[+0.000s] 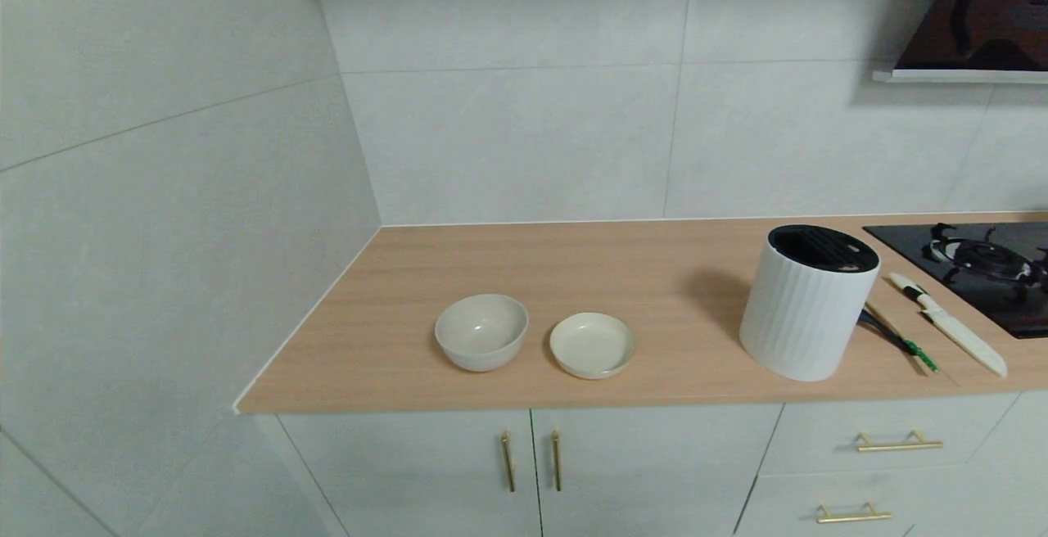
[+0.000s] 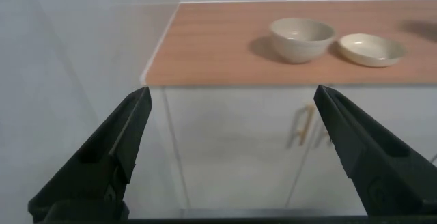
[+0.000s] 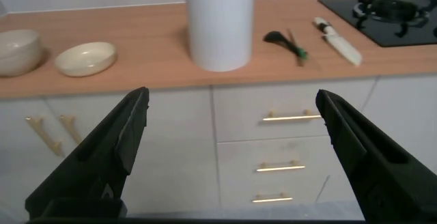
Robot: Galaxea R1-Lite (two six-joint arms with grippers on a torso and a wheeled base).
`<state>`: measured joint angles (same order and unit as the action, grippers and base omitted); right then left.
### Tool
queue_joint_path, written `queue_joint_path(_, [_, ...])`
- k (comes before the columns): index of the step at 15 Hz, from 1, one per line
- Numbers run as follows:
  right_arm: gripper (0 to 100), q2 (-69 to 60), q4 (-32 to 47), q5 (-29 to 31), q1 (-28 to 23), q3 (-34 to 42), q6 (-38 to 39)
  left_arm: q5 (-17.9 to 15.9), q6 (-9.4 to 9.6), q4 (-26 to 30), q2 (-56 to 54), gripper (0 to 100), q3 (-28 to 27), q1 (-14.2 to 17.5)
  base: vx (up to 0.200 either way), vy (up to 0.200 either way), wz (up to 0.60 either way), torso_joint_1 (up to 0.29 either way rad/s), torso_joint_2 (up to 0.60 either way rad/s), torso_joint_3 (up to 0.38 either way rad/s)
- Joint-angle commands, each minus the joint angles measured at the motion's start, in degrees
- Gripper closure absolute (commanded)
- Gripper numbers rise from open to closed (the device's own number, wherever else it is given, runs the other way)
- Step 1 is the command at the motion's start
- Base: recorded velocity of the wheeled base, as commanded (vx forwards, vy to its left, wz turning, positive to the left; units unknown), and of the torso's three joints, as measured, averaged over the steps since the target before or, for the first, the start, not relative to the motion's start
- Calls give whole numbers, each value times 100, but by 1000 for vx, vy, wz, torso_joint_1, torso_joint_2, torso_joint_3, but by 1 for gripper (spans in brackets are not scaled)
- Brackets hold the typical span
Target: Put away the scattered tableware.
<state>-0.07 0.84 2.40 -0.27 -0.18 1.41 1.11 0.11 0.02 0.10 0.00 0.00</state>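
Note:
A cream bowl [image 1: 481,331] and a shallow cream dish [image 1: 592,345] sit side by side on the wooden countertop [image 1: 622,275] near its front edge. A white ribbed utensil holder [image 1: 806,301] with a black slotted top stands to their right. Beside it lie a black spoon with a green-banded handle [image 1: 896,339] and a cream-handled knife [image 1: 950,324]. My left gripper [image 2: 232,98] is open, held low in front of the cabinets, short of the bowl [image 2: 301,38] and dish [image 2: 371,48]. My right gripper [image 3: 232,98] is open too, below the counter's edge before the holder [image 3: 218,20].
A black gas hob [image 1: 978,271] fills the counter's right end, with a range hood [image 1: 974,21] above it. Tiled walls close the left side and back. Cabinet doors and drawers with gold handles [image 1: 898,441] run under the counter.

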Motion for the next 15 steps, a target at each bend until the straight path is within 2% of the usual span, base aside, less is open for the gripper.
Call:
queue_joint_path(1, [0, 7, 4, -3, 0, 1, -1, 3, -2, -2, 8, 0, 0, 0, 0, 200, 0, 2, 7, 7])
queue_joint_path(3, [0, 7, 4, -3, 0, 1, -1, 3, -2, -2, -1, 0, 0, 0, 0, 200, 0, 0, 0, 2])
queue_joint_path(15, [0, 7, 4, 6, 0, 1, -1, 3, 7, -2, -1, 0, 0, 0, 0, 0, 0, 0, 0, 0])
